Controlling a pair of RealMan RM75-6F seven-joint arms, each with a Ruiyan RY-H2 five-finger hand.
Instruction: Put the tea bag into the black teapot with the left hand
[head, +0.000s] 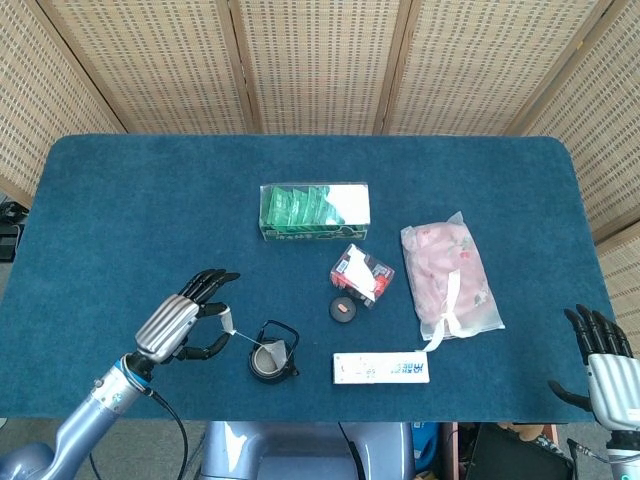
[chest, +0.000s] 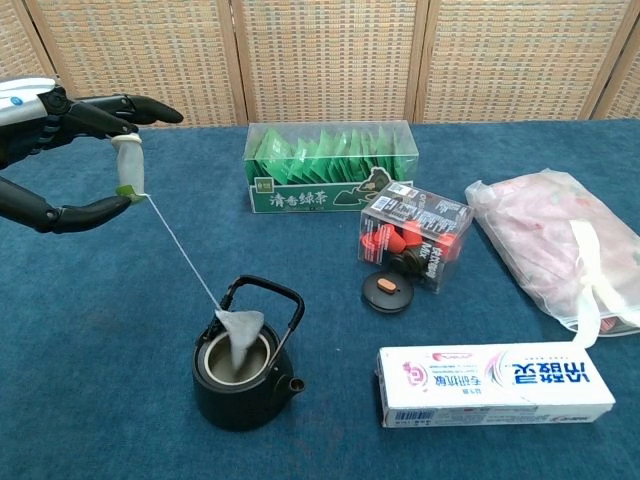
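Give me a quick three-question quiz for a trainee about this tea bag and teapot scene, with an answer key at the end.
1. True or false: the tea bag hangs at the mouth of the black teapot.
2. What does the left hand pinch? A) the teapot handle B) the tag end of the tea bag's string C) the toothpaste box
3. Fill in: the box of green tea packets stands ____ the teapot, toward the screen.

Key: 1 true; 2 B; 3 behind.
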